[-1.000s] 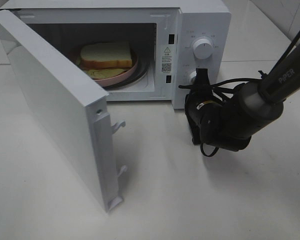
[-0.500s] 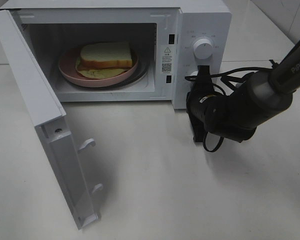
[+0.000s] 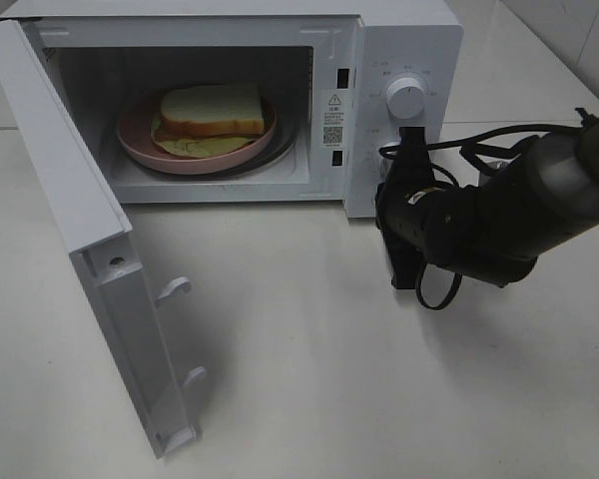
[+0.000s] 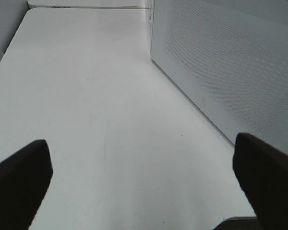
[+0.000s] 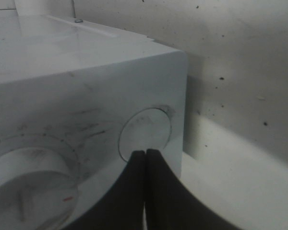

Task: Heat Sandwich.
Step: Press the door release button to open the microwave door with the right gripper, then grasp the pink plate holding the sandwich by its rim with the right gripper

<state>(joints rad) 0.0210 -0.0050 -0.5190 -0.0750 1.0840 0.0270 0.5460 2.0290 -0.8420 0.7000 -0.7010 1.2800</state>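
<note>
While the white table [image 3: 309, 379] carries everything, the biggest thing on it is the white microwave [image 3: 409, 40], which stands at the far side. Its door [image 3: 70, 200] is swung wide open to the left of the high view, so the cavity is fully visible. The dark right arm [image 3: 519, 210] reaches in from the right and ends just before the control panel.

Inside the cavity lies a round pink plate [image 3: 140, 150], and the sandwich [image 3: 213, 108] rests flat on it, toward the back and right part of the plate. Its long axis runs from left to right in the high view, parallel to the front opening. One long crust side faces the opening, and there the red and pale yellow-green layers show.

On the panel the upper knob [image 3: 407, 98] is free. The right gripper [image 5: 145, 154] has its fingers pressed together with nothing between them. Its tips are at the edge of a round button [image 5: 145, 132] near the panel's corner; I cannot tell if they touch it. The left gripper [image 4: 144, 191] is spread wide over bare table and grasps nothing.
</note>
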